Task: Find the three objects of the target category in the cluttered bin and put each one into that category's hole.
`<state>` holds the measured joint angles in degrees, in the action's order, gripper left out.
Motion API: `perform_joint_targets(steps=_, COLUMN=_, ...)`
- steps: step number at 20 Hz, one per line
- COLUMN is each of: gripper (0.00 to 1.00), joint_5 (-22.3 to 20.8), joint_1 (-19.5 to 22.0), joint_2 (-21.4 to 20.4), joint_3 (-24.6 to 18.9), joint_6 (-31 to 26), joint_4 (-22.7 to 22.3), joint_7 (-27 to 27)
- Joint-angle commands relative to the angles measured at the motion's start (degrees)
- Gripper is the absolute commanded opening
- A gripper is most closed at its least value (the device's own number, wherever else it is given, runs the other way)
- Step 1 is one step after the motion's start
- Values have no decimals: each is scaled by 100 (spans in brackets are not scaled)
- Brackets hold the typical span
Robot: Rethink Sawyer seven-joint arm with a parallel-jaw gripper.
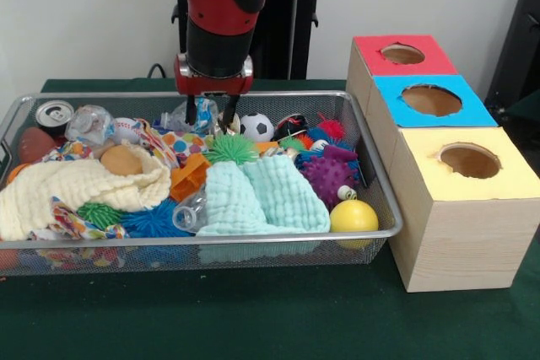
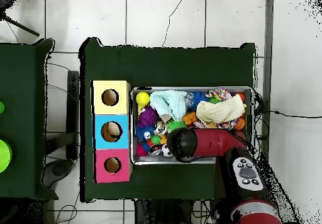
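Front view, L to R. The bin, a wire-mesh basket on the green surface, is packed w/ clutter. Far-left corner: a silver can, and just beside it a clear bottle w/ crinkled walls, lying on a patterned cloth. A cream cloth is draped over the left half, w/ a tan ball resting on it. Near the middle front, a second clear bottle is wedged between a blue spiky toy and a mint cloth, mostly covered. At the back centre the gripper is lowered into the bin; its fingers are seen parted, straddling a third clear bottle, not closed on it as far as can be told. Further R: a soccer ball, a purple spiky ball, a yellow ball. Outside the bin, three wooden boxes w/ holes: red, blue, yellow.

Handling, as judged: bottles are v. light, thin-walled, prob. slippery; they will buckle if squeezed hard. A hold across the mid-body or near the stiffer neck is advised, w/ gentle closing. Cloth may be dragged along w/ the half-buried one.

Overhead view: the arm hides part of the bin's back edge; the bottles can't be made out there.
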<state>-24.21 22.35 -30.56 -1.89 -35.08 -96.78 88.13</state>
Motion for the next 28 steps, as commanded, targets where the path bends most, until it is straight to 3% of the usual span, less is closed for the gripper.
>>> perform_joint_targets(steps=1, gripper=100, joint_5=-479, joint_1=93, joint_2=107, joint_3=-443, joint_6=336, joint_4=172, joint_7=-272)
perform_joint_targets(steps=6, gripper=100, joint_5=-723, joint_1=-21, joint_2=-125, joint_3=-275, joint_6=276, joint_4=120, joint_7=-227)
perform_joint_targets(steps=17, gripper=100, joint_5=-1292, joint_1=-162, joint_2=-394, joint_3=6, joint_6=789, joint_4=-345, joint_7=179)
perform_joint_targets(steps=22, gripper=100, joint_5=-1520, joint_1=-204, joint_2=-275, joint_3=136, joint_6=1465, joint_4=-551, joint_7=493)
perform_joint_targets(steps=24, gripper=100, joint_5=-1573, joint_1=-120, joint_2=-278, joint_3=46, joint_6=1625, joint_4=-608, joint_7=384)
perform_joint_targets(steps=25, gripper=0, joint_5=-1548, joint_1=-15, joint_2=-280, joint_3=-30, joint_6=1788, joint_4=-675, joint_7=378)
perform_joint_targets(steps=28, gripper=0, joint_5=-1526, joint_1=25, joint_2=-259, joint_3=-9, joint_6=2148, joint_4=-766, joint_7=558)
